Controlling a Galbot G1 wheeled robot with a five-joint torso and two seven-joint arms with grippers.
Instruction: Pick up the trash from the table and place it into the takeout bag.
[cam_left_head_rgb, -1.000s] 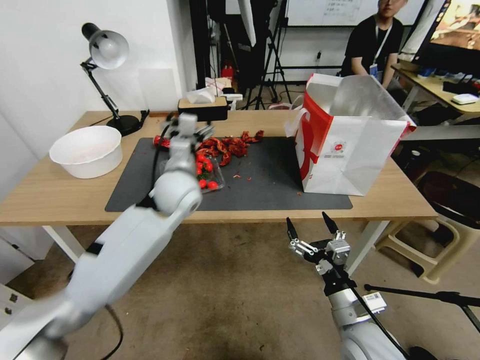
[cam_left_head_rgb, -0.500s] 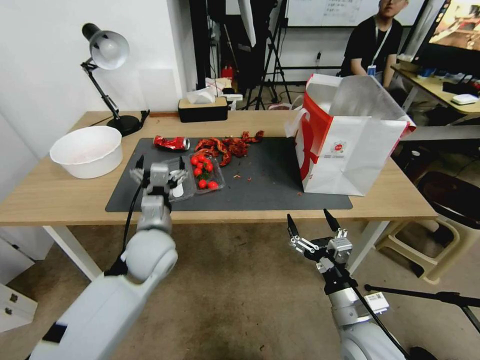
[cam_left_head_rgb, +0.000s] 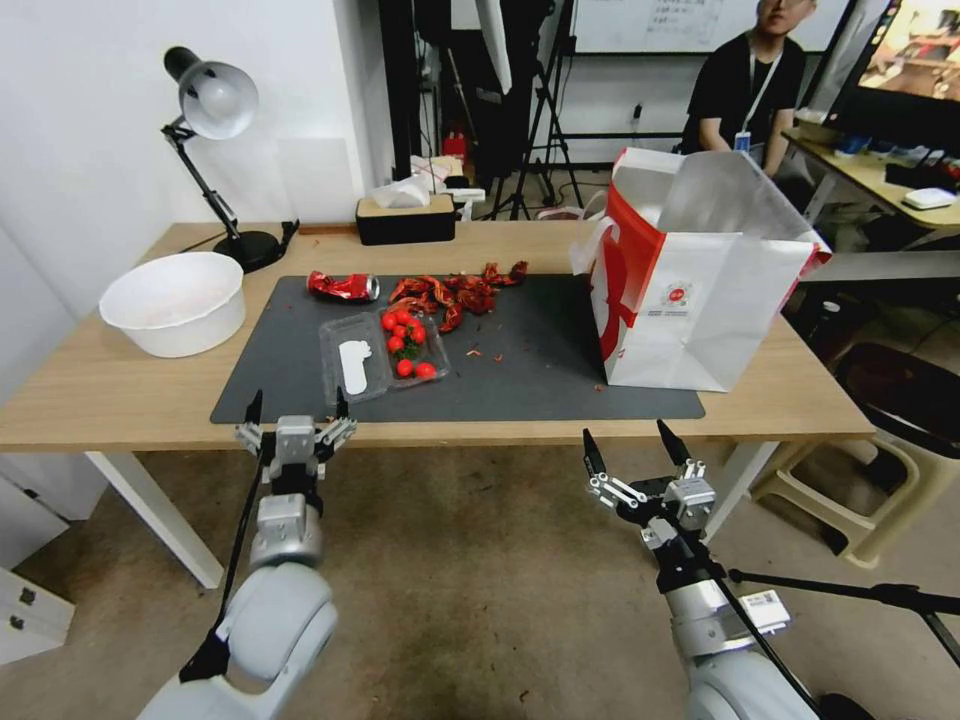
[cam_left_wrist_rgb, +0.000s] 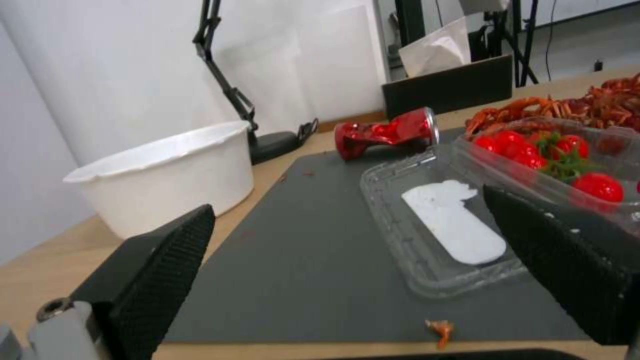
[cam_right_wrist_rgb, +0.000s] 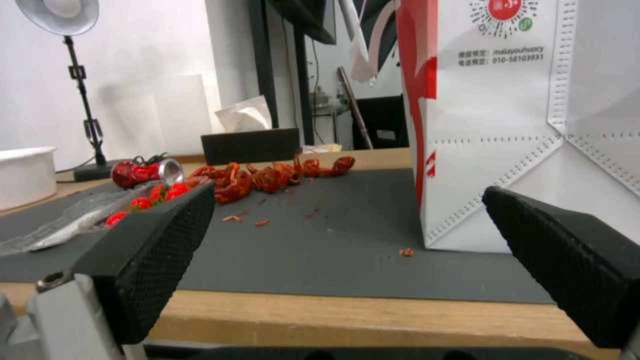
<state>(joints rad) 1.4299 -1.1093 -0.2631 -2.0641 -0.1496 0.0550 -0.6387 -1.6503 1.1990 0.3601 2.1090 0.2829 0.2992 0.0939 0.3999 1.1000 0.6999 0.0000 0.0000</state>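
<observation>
Pulling back is what our left arm has been doing: a second ago our left gripper (cam_left_head_rgb: 293, 412) was reaching over the mat near the crushed red can (cam_left_head_rgb: 343, 286), half a second ago it was above the clear clamshell tray (cam_left_head_rgb: 381, 352), and now it is hanging just off the near edge of the table (cam_left_head_rgb: 110, 395), fingers spread wide and holding nothing. Our right gripper (cam_left_head_rgb: 636, 448) is sitting almost where it was, above table height just off the near edge in front of the takeout bag (cam_left_head_rgb: 700, 300), its fingers also spread apart and empty. Nothing on the mat (cam_left_head_rgb: 530, 370) is shifting between the pictures.

We are finding the trash all on the table, none of it lifted: the can is lying on its side at the far left of the mat, the open tray with its cherry tomatoes (cam_left_head_rgb: 405, 340) is resting just in front of it, and the heap of red crayfish shells (cam_left_head_rgb: 460, 290) is spreading beside them toward the bag. A white bowl (cam_left_head_rgb: 175, 300) is standing off the mat to the left. The bag is standing upright and open on the right end of the mat.

Looking ahead, we are judging several risks. The tray is thin, open and loaded, so a pinch on one wall may be flexing it and spilling tomatoes. The can is smooth and dented and could be rolling away from a shallow grip. The shells are loose bits that may be scattering. And the bag is light, so brushing its rim on the way in could be tipping it.
</observation>
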